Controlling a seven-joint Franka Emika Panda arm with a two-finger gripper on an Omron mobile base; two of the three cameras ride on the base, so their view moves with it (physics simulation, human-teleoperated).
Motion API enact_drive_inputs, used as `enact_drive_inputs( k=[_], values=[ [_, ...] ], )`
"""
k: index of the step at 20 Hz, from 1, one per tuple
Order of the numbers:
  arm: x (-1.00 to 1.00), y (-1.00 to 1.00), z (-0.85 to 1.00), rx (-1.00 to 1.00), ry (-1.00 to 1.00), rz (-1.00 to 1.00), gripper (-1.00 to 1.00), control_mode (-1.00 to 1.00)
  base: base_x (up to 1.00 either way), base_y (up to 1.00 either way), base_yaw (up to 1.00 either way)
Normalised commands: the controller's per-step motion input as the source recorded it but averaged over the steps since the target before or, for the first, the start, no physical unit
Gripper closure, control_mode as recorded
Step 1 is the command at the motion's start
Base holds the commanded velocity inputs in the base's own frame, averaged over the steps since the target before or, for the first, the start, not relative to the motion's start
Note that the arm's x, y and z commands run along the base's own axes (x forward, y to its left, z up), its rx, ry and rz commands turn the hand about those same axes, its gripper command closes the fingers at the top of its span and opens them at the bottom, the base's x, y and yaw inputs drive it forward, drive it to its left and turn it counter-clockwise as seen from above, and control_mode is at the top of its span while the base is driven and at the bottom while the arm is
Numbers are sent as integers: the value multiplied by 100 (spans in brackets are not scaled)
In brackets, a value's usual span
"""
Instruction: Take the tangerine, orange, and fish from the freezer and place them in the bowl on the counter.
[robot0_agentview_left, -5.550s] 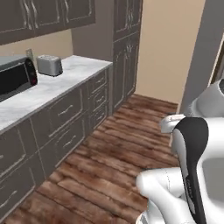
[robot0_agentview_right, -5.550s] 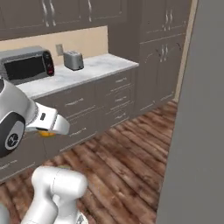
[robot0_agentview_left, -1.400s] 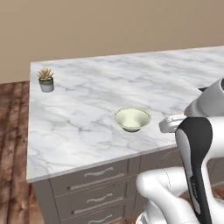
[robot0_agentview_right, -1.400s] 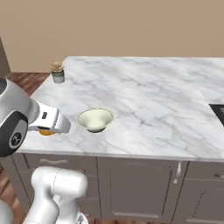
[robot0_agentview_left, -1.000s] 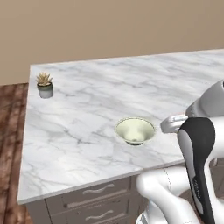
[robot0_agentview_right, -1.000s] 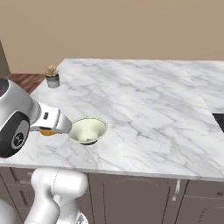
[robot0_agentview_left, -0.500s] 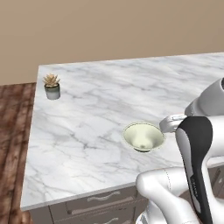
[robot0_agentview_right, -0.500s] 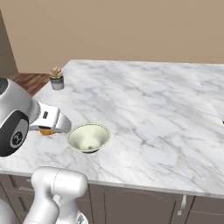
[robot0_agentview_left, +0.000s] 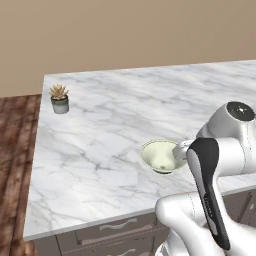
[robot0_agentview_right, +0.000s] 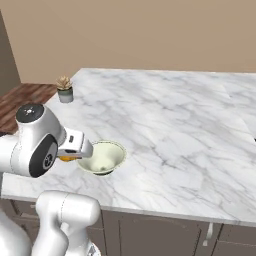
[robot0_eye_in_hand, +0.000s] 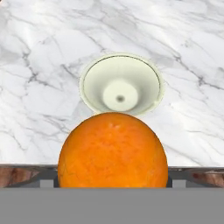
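Observation:
A round orange (robot0_eye_in_hand: 113, 151) sits between the fingers of my gripper (robot0_eye_in_hand: 113, 177), which is shut on it; the fruit hides the fingertips. In the right base view a sliver of the orange (robot0_agentview_right: 66, 158) shows under the white hand, just left of the bowl (robot0_agentview_right: 114, 151). The bowl (robot0_eye_in_hand: 94, 72) is pale cream-green, empty and upright on the white marble counter (robot0_eye_in_hand: 39, 87), close to its near edge. The orange hangs just short of the bowl's near rim, over the counter. In the left base view the bowl (robot0_agentview_left: 150, 152) lies beside my forearm. The freezer, tangerine and fish are out of view.
A small grey plant pot (robot0_agentview_left: 59, 99) (robot0_agentview_right: 64, 90) stands at the counter's far left corner. Wooden floor (robot0_agentview_left: 15, 150) lies to the left. Grey drawers with silver handles (robot0_agentview_left: 115, 229) run under the counter's near edge. The marble slab (robot0_agentview_right: 180, 120) stretches far right and back.
The base has driven from the cabinet wall to the marble counter and closer to the bowl, so the whole picture has shifted. The orange has stayed in the gripper.

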Motion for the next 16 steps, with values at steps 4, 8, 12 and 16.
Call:
enact_drive_inputs(
  k=[4,8,12,16],
  values=[
    [57,0,-57,0,0,0,100,-100,0,0,0],
    [64,0,-49,0,0,0,100,-100,0,0,0],
    [56,0,-64,0,1,0,100,-100,0,0,0],
    [56,-3,-66,0,2,0,100,-100,0,0,0]
  ],
)
